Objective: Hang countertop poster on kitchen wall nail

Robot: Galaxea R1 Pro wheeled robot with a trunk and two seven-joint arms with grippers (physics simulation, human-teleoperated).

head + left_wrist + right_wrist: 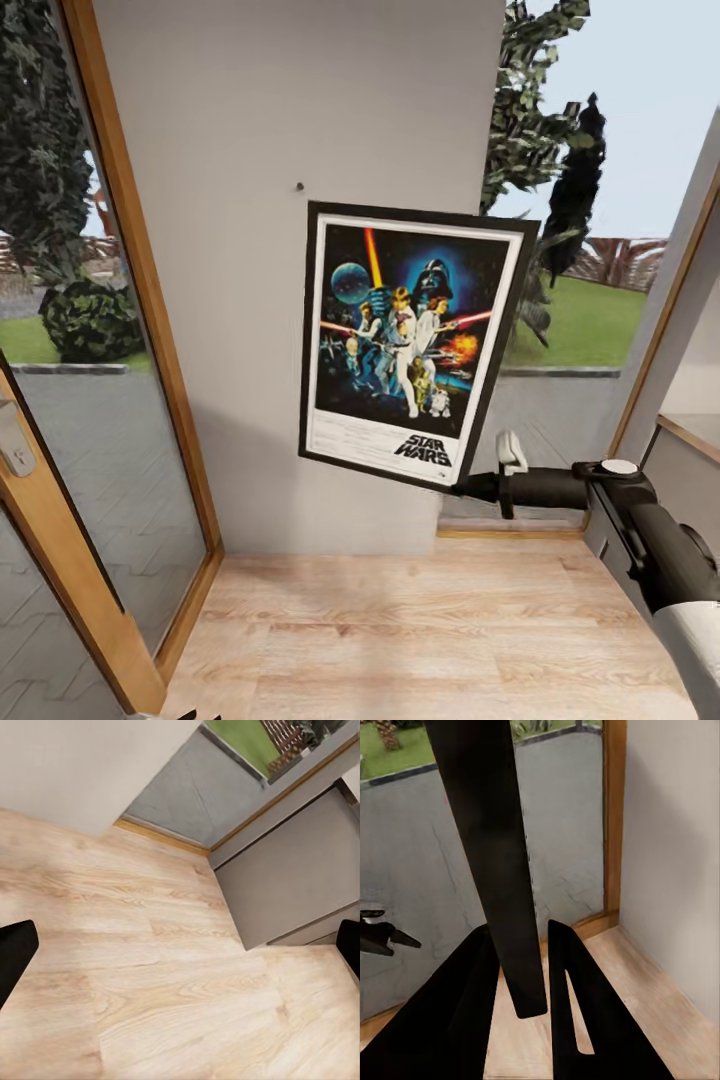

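Against the pale-grey wall (pixel 250 150), just below and right of the wall nail (pixel 299 186), right gripper (pixel 470 487) clamped on the tilted poster (pixel 405 340) at its lower right corner; left gripper (pixel 180 945) spread wide over wooden floor (pixel 150 982).

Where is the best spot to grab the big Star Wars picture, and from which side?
Probably the bottom right corner of the poster's black frame, coming in from its right side. The frame is thin and flat, so two fingers can pinch its edge. The right gripper already holds it there: in the right wrist view the frame edge runs between its fingers.
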